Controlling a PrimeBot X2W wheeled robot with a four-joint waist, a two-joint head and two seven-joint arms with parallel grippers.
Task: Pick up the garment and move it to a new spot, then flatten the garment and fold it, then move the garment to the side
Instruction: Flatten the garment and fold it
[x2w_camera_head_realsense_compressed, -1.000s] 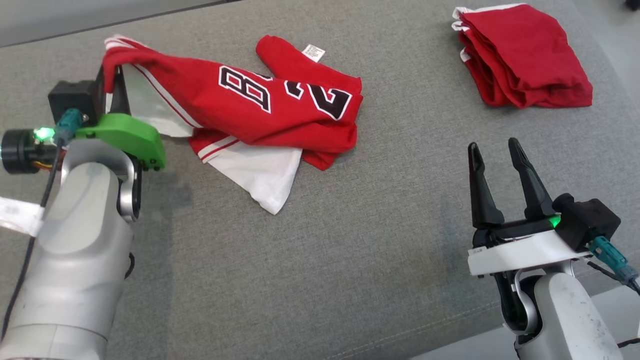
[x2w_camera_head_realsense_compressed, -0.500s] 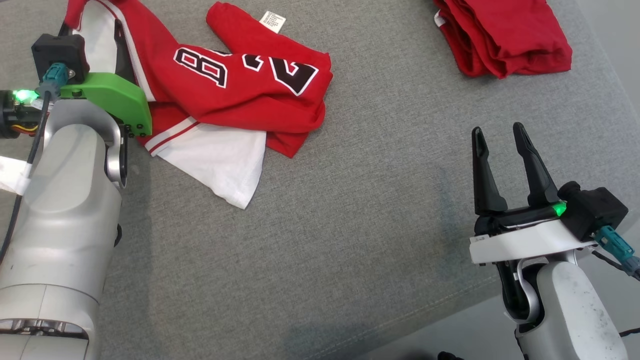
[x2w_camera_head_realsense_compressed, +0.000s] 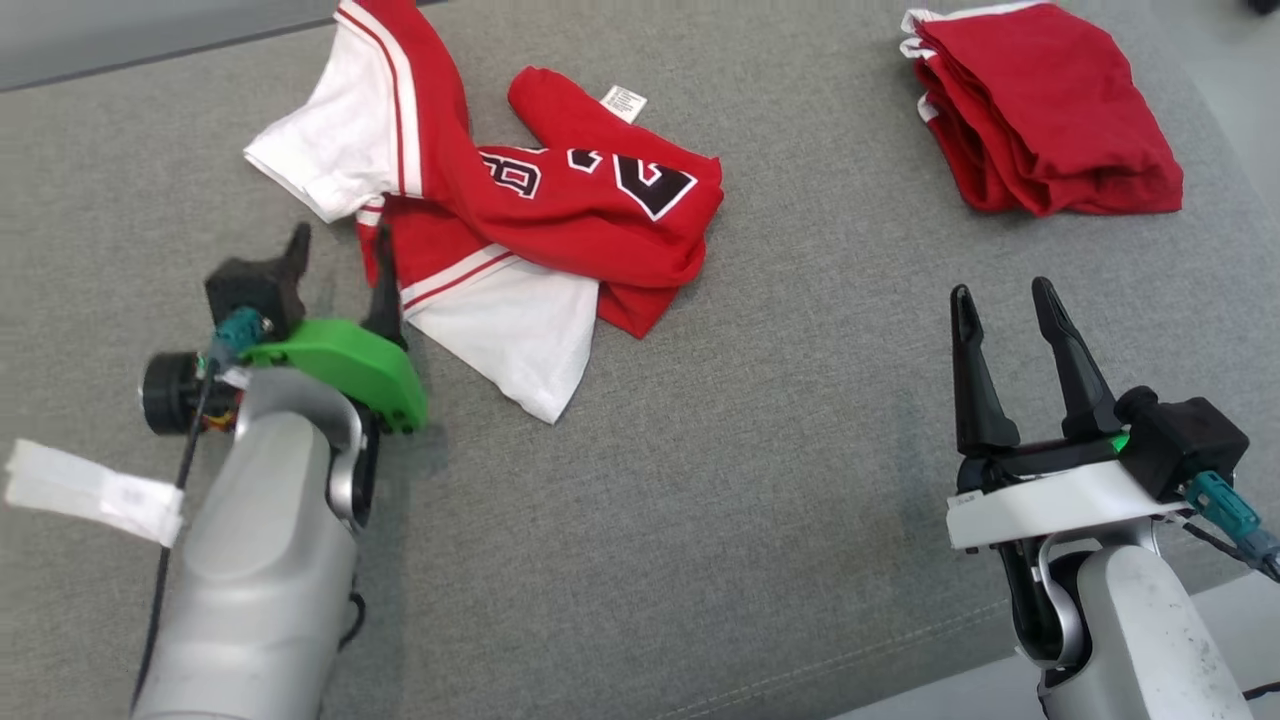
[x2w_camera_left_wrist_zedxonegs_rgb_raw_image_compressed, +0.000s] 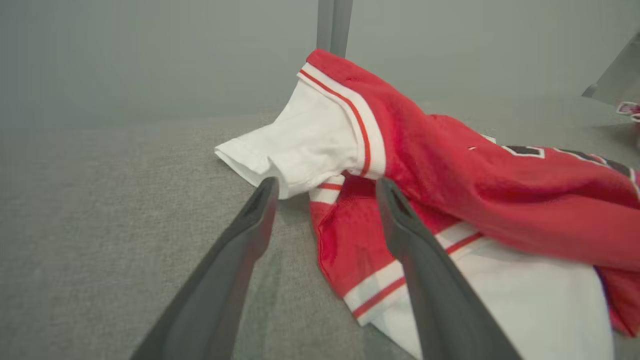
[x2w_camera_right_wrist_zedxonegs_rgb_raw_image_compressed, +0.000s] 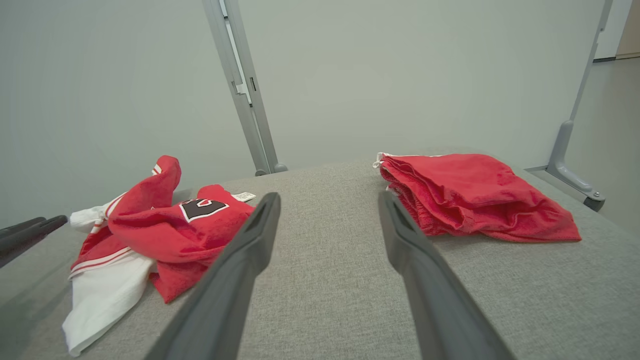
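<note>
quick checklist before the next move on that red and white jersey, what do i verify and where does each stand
1. Left gripper open, holding nothing: ok, fingers apart at the jersey's left edge.
2. Right gripper open and free: ok, well apart from the jersey.
3. Jersey lying flat: not ok, bunched, number creased, white sleeve flung outward.
4. Bare grey surface to spread on: ok.
5. Folded red garment out of the way: ok, apart at the far right.
6. Left gripper touching the jersey: cannot tell.
</note>
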